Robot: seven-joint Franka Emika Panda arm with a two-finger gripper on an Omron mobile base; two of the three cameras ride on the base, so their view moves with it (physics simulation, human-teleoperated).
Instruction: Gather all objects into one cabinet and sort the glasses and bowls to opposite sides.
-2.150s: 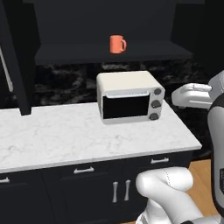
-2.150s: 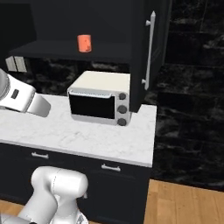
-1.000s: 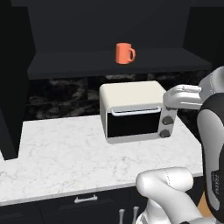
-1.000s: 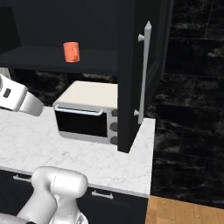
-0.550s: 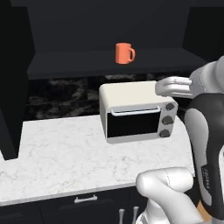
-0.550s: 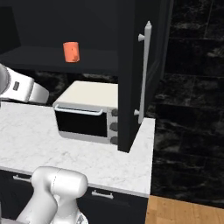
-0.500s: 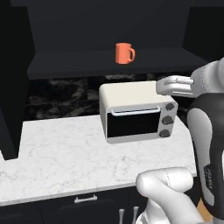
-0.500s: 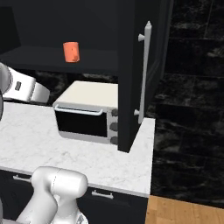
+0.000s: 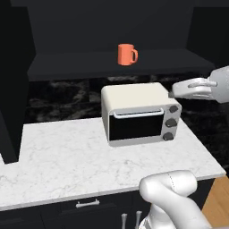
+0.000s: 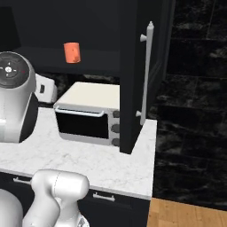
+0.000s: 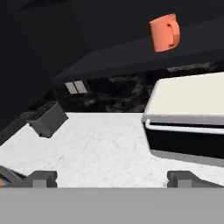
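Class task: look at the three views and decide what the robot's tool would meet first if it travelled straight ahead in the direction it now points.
Probably the white marble counter, or the black backsplash behind it; depth is unclear. The open tool aims between the dark toaster and the cream toaster oven.

Orange mug (image 9: 127, 54), black cabinet (image 10: 133, 66)

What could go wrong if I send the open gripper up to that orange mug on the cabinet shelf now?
The hand sits low beside the toaster oven, so a direct rise could clip its top. The orange mug stands well back on the shelf; the open gripper could hit the shelf edge. The open cabinet door crowds the right side.
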